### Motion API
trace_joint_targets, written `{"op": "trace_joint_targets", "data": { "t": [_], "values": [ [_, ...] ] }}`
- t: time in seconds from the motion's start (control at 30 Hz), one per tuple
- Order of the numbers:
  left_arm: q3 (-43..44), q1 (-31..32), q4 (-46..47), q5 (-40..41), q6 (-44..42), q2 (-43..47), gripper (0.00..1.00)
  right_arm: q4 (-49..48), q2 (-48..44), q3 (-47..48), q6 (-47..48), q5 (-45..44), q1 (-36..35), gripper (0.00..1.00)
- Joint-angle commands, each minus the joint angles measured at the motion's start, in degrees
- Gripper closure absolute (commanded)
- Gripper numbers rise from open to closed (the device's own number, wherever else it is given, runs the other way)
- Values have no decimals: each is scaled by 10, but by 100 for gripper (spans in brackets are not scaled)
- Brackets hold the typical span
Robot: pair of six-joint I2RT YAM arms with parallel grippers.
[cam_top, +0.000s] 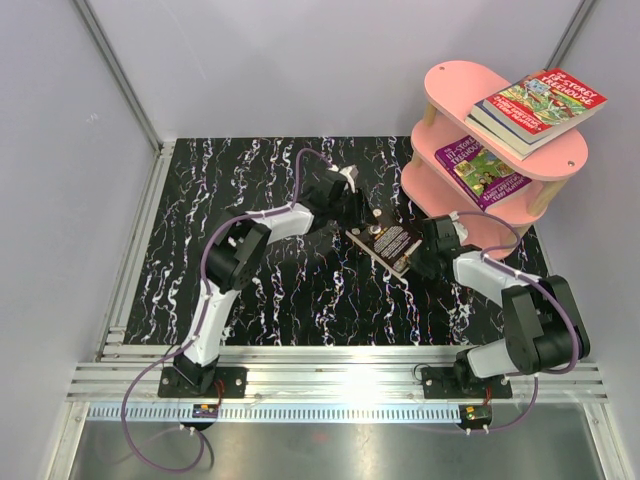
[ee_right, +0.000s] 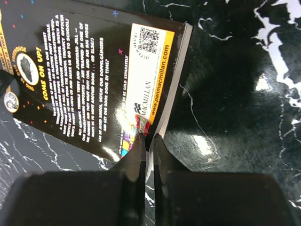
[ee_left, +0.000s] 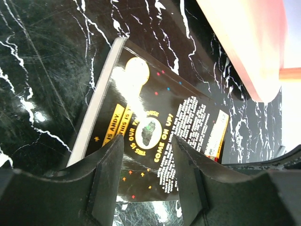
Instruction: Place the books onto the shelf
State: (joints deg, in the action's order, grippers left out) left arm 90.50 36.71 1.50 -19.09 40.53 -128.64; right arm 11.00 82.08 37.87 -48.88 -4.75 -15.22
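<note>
While the black book [cam_top: 390, 243] is between the 2 arms, over the dark table [cam_top: 270, 290] and just in front of the pink shelf [cam_top: 440, 82], the right gripper [ee_right: 148, 141] is pressed together on 1 corner, pinching cover and pages. I think the corner is taken because a flat book offers no other edge. The left gripper [ee_left: 150, 146] hovers spread over the opposite end, probably to steady it. If the book is fully lifted, I cannot tell. A red book [cam_top: 545, 100] and a purple book [cam_top: 482, 168] already lie on the upper 2 boards.
</note>
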Motion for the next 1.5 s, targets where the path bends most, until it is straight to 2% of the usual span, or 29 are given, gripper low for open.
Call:
{"op": "trace_joint_targets", "data": {
  "t": [0.0,0.17,0.33,0.47,0.6,0.93,1.17,1.23,1.3,1.33,1.37,1.4,1.43,1.47],
  "values": [
    [-24,1,22,-38,6,-17,52,-31,-1,-16,5,24,0,100],
    [-61,1,56,-60,21,-18,54,-64,-17,-36,-1,44,-2,100],
    [-115,2,97,-78,37,-7,57,-123,-72,-56,-11,76,-13,100],
    [-196,-1,139,-70,42,37,57,-117,-126,-49,-20,56,-77,100],
    [-252,-7,142,-46,32,96,55,-95,-164,-39,-55,15,-186,100],
    [-276,-12,157,-75,39,80,58,-136,-99,-8,-95,-12,-336,100],
    [-335,-11,145,-67,35,109,59,-170,-65,-17,-111,-14,-369,100],
    [-356,-12,119,-45,25,144,59,-158,-62,-13,-111,-18,-371,100],
    [-364,-12,92,-12,10,171,59,-79,-79,-3,-116,-68,-371,100],
    [-367,-11,65,0,3,184,58,-39,-89,2,-121,-97,-371,93],
    [-369,-12,53,19,-8,209,58,12,-117,4,-119,-124,-371,69],
    [-370,-11,44,27,-12,219,57,30,-132,5,-107,-166,-366,54],
    [-371,-11,29,32,-15,229,57,43,-147,5,-101,-180,-362,45],
    [-371,-12,23,35,-19,242,57,66,-170,7,-93,-189,-357,30]
  ]
}}
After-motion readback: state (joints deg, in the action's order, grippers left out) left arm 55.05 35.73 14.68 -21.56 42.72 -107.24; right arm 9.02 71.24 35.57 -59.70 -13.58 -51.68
